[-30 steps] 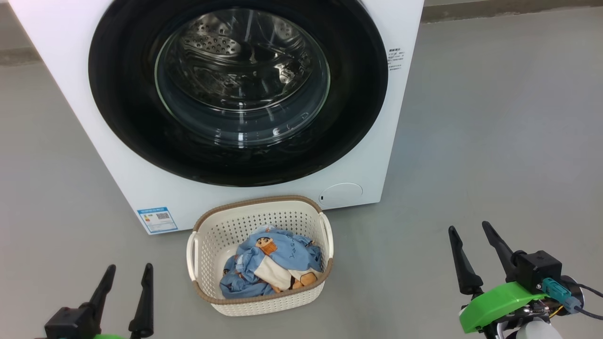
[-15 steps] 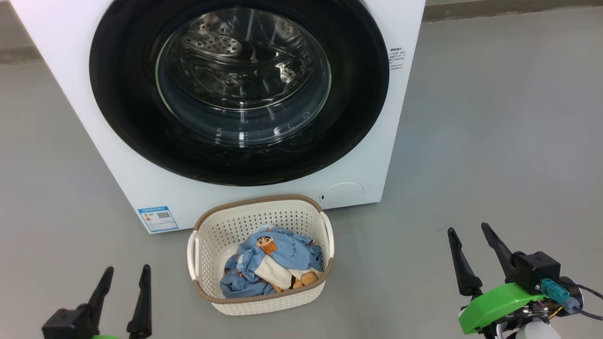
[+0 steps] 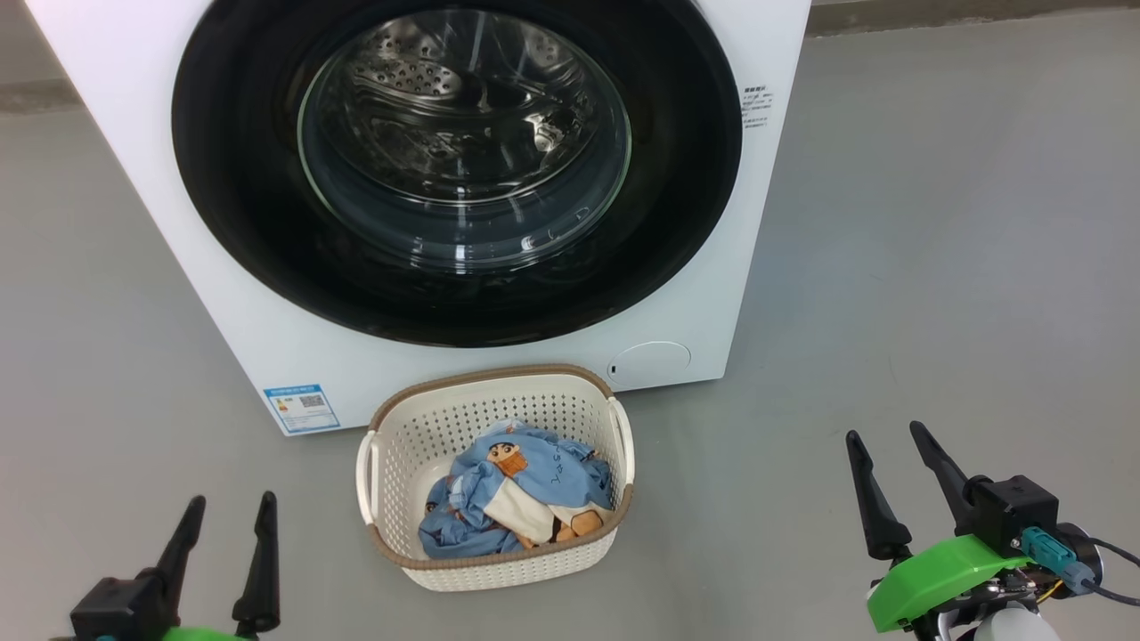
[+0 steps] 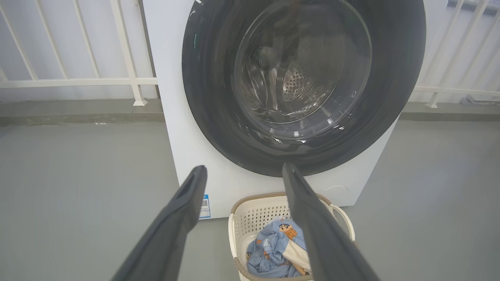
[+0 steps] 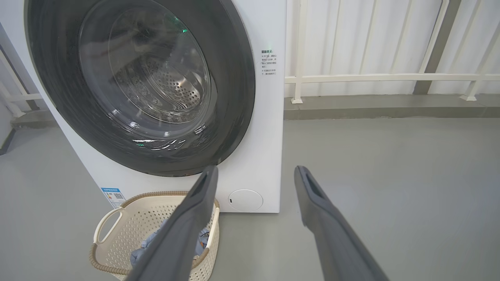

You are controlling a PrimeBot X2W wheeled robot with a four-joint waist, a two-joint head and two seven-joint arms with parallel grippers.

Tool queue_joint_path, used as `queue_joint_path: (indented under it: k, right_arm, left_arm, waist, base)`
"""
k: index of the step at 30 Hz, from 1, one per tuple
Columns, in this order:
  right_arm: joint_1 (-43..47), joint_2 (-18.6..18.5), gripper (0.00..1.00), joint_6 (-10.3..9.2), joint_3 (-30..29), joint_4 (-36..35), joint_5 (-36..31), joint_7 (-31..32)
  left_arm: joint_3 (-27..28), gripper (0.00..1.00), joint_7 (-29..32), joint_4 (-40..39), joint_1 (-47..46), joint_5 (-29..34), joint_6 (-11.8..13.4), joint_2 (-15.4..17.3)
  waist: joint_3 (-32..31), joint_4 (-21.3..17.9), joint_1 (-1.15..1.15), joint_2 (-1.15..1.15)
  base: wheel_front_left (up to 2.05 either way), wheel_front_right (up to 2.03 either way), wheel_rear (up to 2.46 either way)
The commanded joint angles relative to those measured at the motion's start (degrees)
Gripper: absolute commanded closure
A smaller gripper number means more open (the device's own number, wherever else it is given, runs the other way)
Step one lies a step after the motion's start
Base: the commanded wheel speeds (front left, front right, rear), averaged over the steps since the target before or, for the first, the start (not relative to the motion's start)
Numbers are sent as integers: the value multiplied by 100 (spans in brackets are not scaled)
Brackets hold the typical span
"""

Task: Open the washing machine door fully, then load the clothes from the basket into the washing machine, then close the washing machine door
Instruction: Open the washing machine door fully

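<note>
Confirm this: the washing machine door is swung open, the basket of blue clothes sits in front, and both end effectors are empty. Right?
No: the head view shows the washing machine door shut. The basket of clothes sits in front; left end effector and right end effector are empty.

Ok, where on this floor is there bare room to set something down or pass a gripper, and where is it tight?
Bare grey floor lies right of the washing machine and basket, ahead of the right gripper, and between the blue label and the left gripper. It is tight where the basket sits close under the washing machine door.
</note>
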Motion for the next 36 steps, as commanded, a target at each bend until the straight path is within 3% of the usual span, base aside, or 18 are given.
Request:
queue_joint_path:
  k: [1,10,26,36]
  right_arm:
    - [-168,-2,0,-6,132,-135,-53,-69]
    - [-132,5,0,-6,106,-153,-61,-69]
    - [-137,27,0,-6,64,-194,-30,-69]
    - [-163,38,0,-6,61,-265,-32,-69]
  left_arm:
    - [194,0,-37,-218,-273,23,-9,79]
    - [202,0,-37,-255,-274,-34,-14,103]
    - [362,0,-37,-434,-346,-3,-15,129]
    - [290,0,-37,-450,-305,92,-15,95]
  waist:
    - [7,5,0,0]
    - [37,40,0,0]
    - [112,40,0,0]
    - [137,24,0,0]
  base:
    - [28,28,-56]
    - [67,67,-134]
    - [117,117,-234]
    - [50,50,-101]
